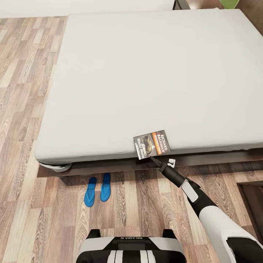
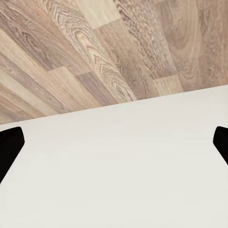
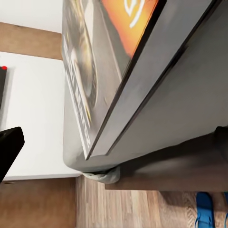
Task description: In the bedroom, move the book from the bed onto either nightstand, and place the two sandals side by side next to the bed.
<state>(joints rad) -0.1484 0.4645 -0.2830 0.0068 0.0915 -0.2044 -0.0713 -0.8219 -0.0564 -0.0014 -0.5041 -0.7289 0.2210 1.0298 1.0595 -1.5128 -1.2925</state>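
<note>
While the book [image 1: 152,144] lies at the bed's [image 1: 146,73] edge, the right claw [image 1: 154,157], spread open, sits just beside it.

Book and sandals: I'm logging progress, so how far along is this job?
Done, it seems: the two sandals lie side by side on the floor beside the bed. In hand: the right gripper is at the book on the mattress edge, grip unclear. Left: carrying the book to a nightstand.
</note>
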